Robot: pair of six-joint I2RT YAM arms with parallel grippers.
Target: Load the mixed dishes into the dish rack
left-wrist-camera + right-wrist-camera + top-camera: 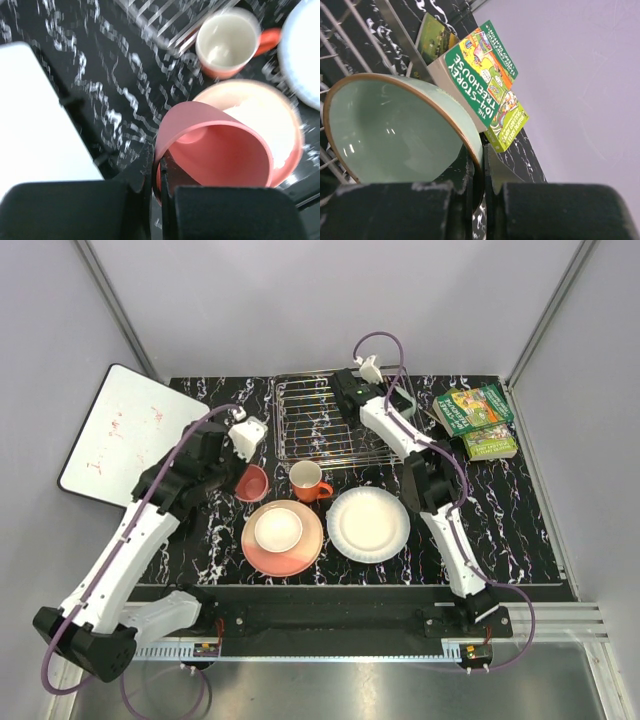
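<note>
- Fingers of your left gripper [159, 172] are pinched shut on the rim of the pink cup [220, 150]. Cup hangs tilted, just off the near-left corner of the dish rack [315, 420]. Can't tell if it's clear of the table.
- Fingers of your right gripper [482, 157] are clamped on the lip of the pale green bowl [395, 130], one inside, one outside. Bowl's on edge, open face twd the rack, at the rack's far-right side w/ the bars just beside it.
- Rack looks to have nothing in it, so I'd say you're on the 1st loads: both arms mid-carry, neither item seated.
- Waiting in front of the rack:
  - orange mug [308, 480], upright at its near edge
  - orange-and-white bowl [278, 528], sitting on the pink plate [300, 558], further fwd
  - white plate [368, 523], also fwd of the rack, to the right of the pink one
- Green books [478, 420] lie right of the rack, near the bowl. Whiteboard [125, 435] is well left of the rack. Neither is yours to load.
- Next, my read: take the right arm 1st. Bring the bowl over the raised side, lower it btwn the bars, then release. The rim pinch is thin, so go slow.
- Then the left: lift the cup over the near wall. The mug sits beside that path, so give it room.
</note>
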